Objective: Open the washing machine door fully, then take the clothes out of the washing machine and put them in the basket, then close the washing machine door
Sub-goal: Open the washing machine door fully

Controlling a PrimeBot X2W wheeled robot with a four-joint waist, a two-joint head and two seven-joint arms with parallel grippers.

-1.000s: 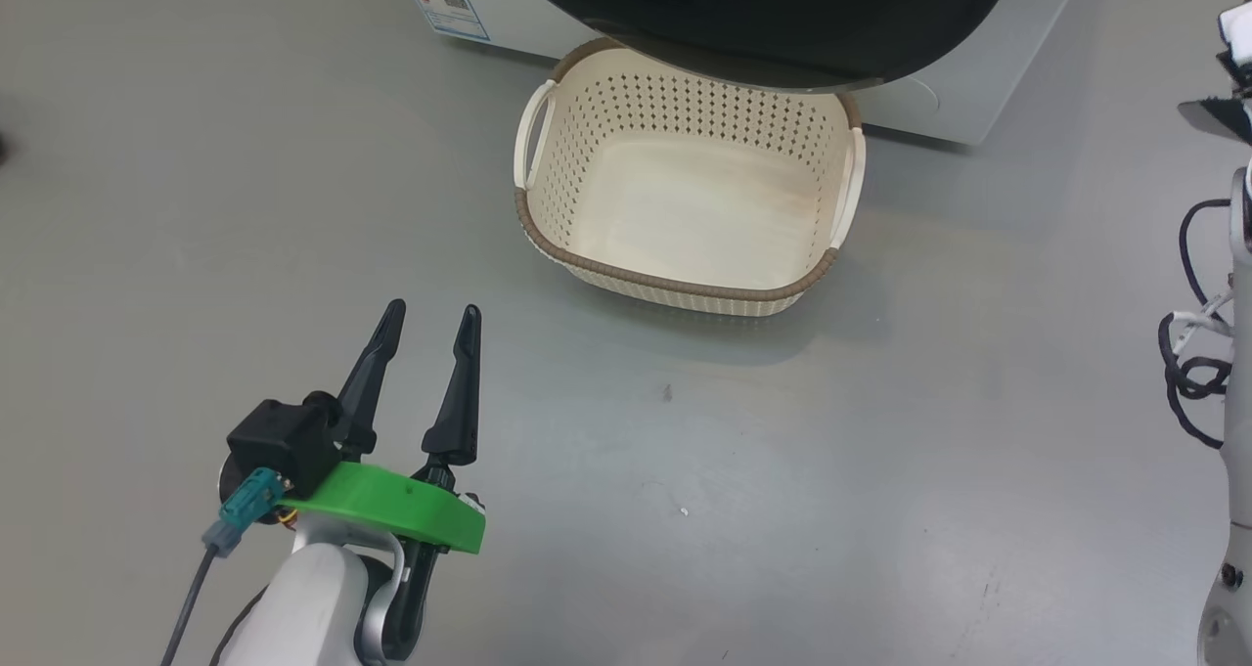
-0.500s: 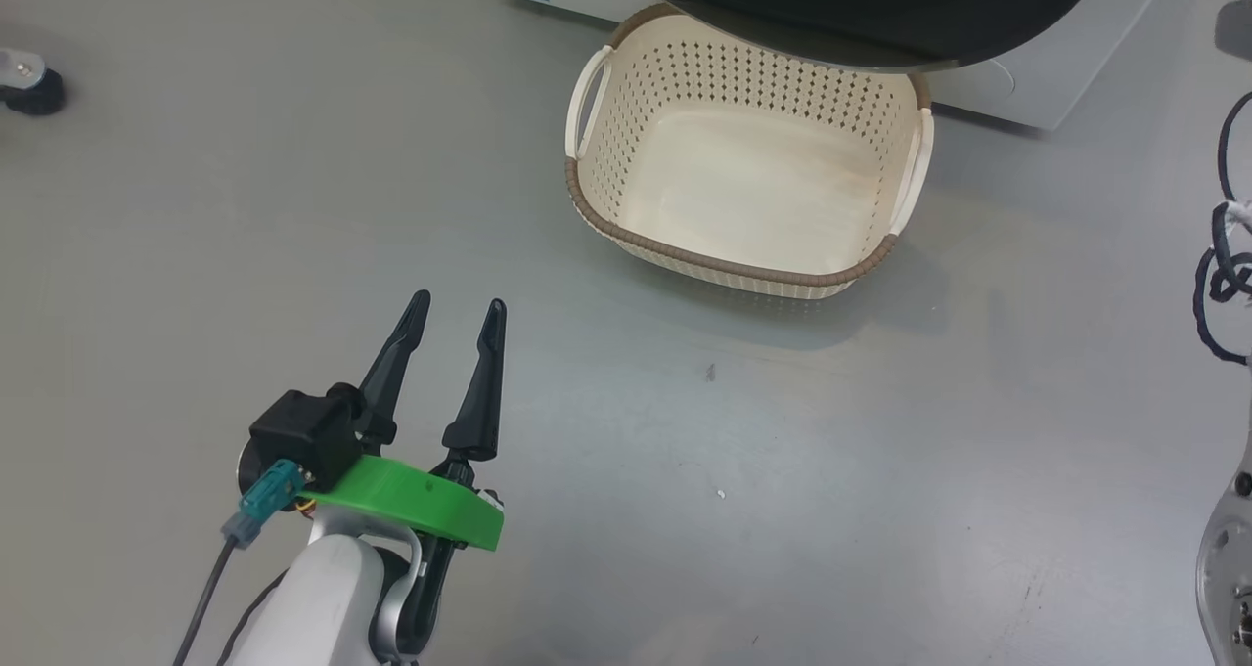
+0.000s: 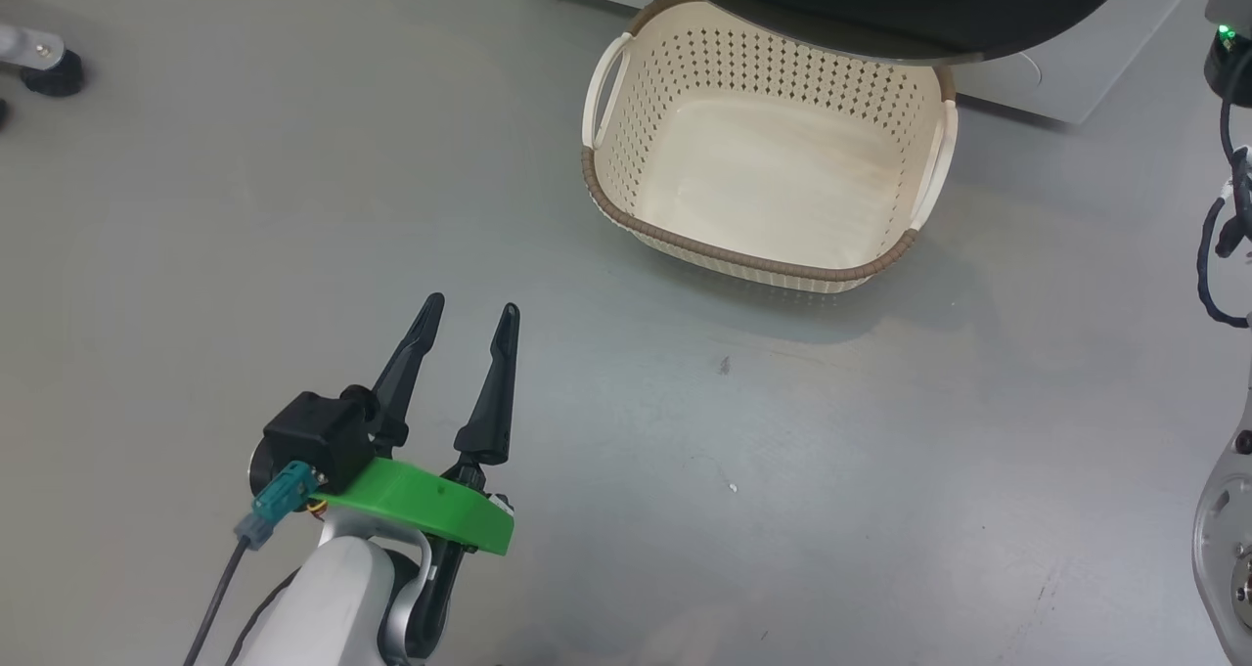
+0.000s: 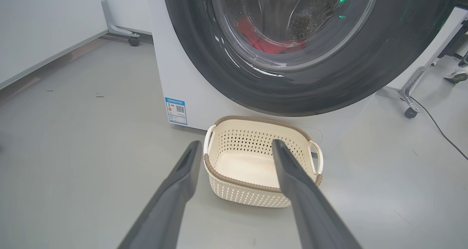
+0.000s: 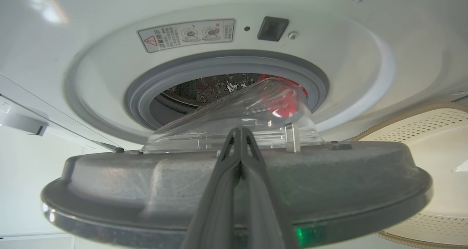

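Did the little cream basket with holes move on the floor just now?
No. The cream perforated plastic basket slid right in the head view together with the dark floor speck and white washing machine, so the camera moved.

Basket (image 3: 763, 270) down on the floor (image 3: 880, 451), right before the washing machine (image 4: 182, 77), tucked under its door (image 4: 329, 84). Clothes (image 4: 267, 44) inside, behind that door. Left hand (image 3: 471, 304) well apart, front-left of the basket.

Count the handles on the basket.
2: the left handle and the right handle, on opposite short sides of the basket in the head view. Neither is hidden.
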